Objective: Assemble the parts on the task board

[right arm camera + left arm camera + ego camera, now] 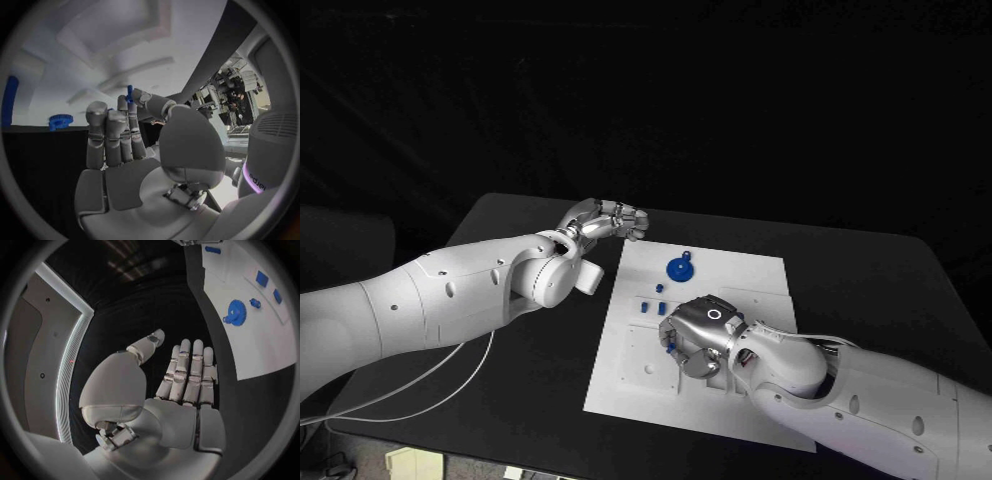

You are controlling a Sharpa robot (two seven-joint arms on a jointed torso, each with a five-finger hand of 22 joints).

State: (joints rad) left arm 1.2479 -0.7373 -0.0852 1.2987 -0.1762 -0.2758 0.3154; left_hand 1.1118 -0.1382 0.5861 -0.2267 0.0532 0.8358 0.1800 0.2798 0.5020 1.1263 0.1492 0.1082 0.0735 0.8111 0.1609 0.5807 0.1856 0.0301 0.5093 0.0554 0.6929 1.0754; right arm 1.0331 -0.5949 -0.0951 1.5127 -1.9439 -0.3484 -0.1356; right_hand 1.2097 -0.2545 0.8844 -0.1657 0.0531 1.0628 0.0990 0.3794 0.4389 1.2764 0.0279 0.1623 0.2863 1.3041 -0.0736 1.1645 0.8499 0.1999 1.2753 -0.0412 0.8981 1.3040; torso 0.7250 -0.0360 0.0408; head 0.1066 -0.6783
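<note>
Where the left arm comes in over the black tabletop (pixel 877 270), the left hand (pixel 606 219) hovers just off the far left corner of the task board (pixel 747 275); its wrist view shows the fingers (pixel 187 371) straight, side by side, with nothing in them. On the white board, a blue gear (pixel 679 268) lies near the far edge, and a few small blue parts (pixel 656 290) sit nearer the middle, too small to make out their shapes. Further right, the right hand (pixel 698 338) lies over the board's middle and hides what is under it. In its wrist view the thumb and a fingertip pinch a small blue peg (pixel 129 94); the other fingers (pixel 103 135) stand upright together
</note>
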